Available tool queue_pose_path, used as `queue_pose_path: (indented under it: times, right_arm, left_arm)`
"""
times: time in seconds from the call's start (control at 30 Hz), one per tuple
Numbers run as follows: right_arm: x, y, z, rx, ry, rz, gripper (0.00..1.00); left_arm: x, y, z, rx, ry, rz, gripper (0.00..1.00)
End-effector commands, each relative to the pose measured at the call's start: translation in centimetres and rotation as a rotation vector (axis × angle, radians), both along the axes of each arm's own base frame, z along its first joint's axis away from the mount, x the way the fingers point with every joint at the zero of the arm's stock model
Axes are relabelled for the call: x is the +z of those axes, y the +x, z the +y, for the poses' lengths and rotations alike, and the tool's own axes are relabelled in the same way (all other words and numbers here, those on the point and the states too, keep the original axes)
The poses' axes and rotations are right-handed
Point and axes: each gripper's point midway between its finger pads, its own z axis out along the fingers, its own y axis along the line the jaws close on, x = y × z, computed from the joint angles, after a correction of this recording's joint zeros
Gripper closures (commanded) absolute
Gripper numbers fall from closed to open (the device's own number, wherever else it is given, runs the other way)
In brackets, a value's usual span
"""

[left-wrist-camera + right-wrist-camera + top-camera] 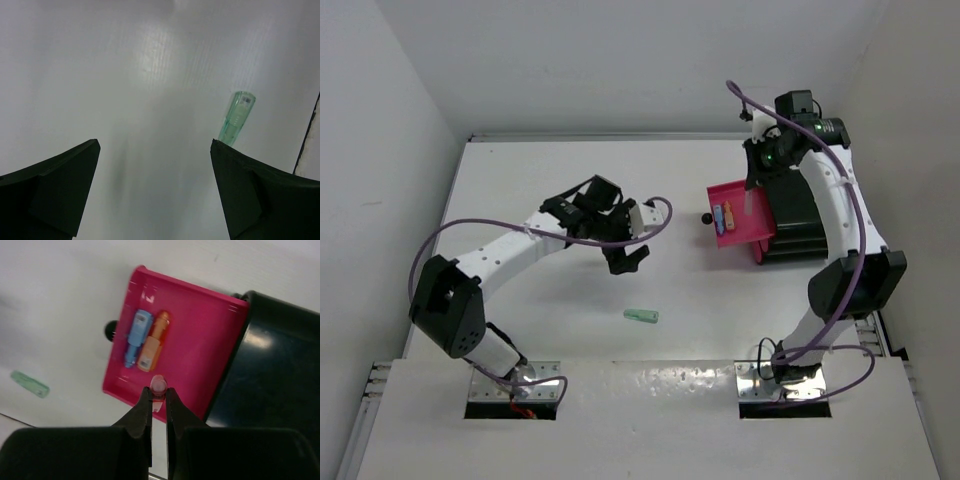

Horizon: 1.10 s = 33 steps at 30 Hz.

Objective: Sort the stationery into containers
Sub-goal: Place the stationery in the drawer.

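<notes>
White table [710, 320]; right jaws tight on pink piece [158, 385].

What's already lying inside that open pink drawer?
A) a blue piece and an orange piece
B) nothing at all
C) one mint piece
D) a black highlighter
A: a blue piece and an orange piece lie side by side in the drawer; the mint piece is out on the table.

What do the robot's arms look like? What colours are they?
The left arm and right arm are white tubes joined by chunky black joints. A purple cable loops along each. The left gripper and right gripper have plain black, tapering fingers. Small green lights glow near the right wrist. Silver plates hold the bases.
</notes>
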Motion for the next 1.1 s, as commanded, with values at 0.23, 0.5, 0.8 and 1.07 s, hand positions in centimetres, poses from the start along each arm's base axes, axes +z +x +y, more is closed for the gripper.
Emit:
queue_pose_path:
  times: [0.23, 0.5, 0.8, 1.07]
  right_arm:
    - [-4.4, 0.8, -2.3, 0.093, -0.22, 0.108, 1.0]
    - [-6.5, 0.9, -0.2, 0.142, -0.139, 0.192, 0.95]
    - [-5.1, 2.2, -0.9, 0.098, -0.19, 0.133, 0.5]
    - [1.8, 0.6, 2.4, 0.109, -0.018, 0.016, 0.48]
  left_arm:
    - [-4.4, -2.7, -1.0, -0.094, 0.116, 0.006, 0.11]
    - [-6.1, -3.5, -0.8, -0.106, 0.14, 0.052, 0.11]
    - [-7.8, -4.8, -0.6, -0.135, 0.12, 0.004, 0.0]
    - [-11.8, -6.4, -0.9, -0.216, 0.201, 0.011, 0.05]
